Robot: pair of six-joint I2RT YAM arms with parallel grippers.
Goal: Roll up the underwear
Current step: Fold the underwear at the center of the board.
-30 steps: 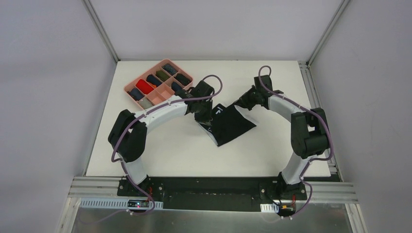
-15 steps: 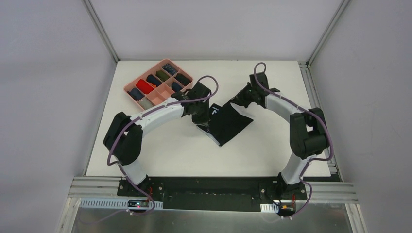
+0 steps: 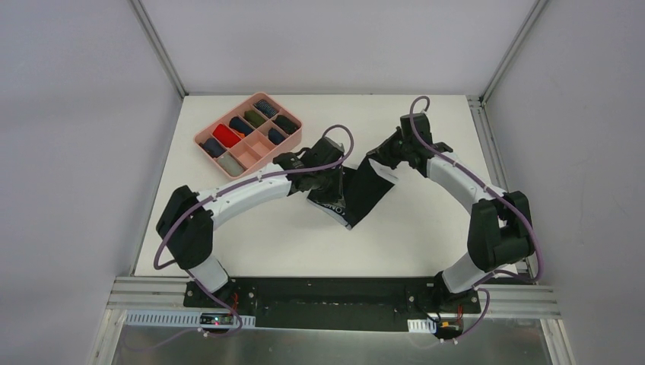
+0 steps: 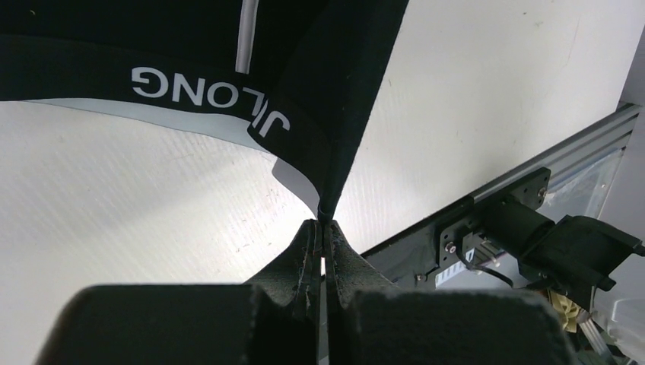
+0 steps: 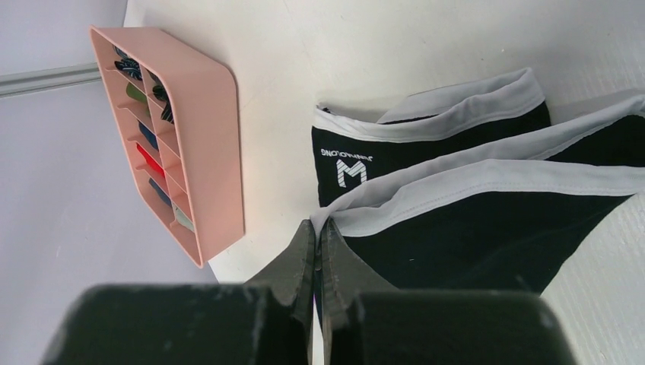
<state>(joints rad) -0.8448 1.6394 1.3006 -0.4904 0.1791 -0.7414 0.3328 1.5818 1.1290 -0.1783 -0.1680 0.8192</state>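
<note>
The black cloth underwear [image 3: 357,196], with white seams and waistband letters, is light and floppy, so its edges are best to grab. The left gripper [image 4: 323,228] pinches closed on a waistband fold. The right gripper [image 5: 318,228] pinches a white-edged corner above the middle of the white table [image 3: 251,236]. Farther off, the pink plastic tray [image 5: 217,144] holds small rolled cloths [image 3: 223,134], one red.
</note>
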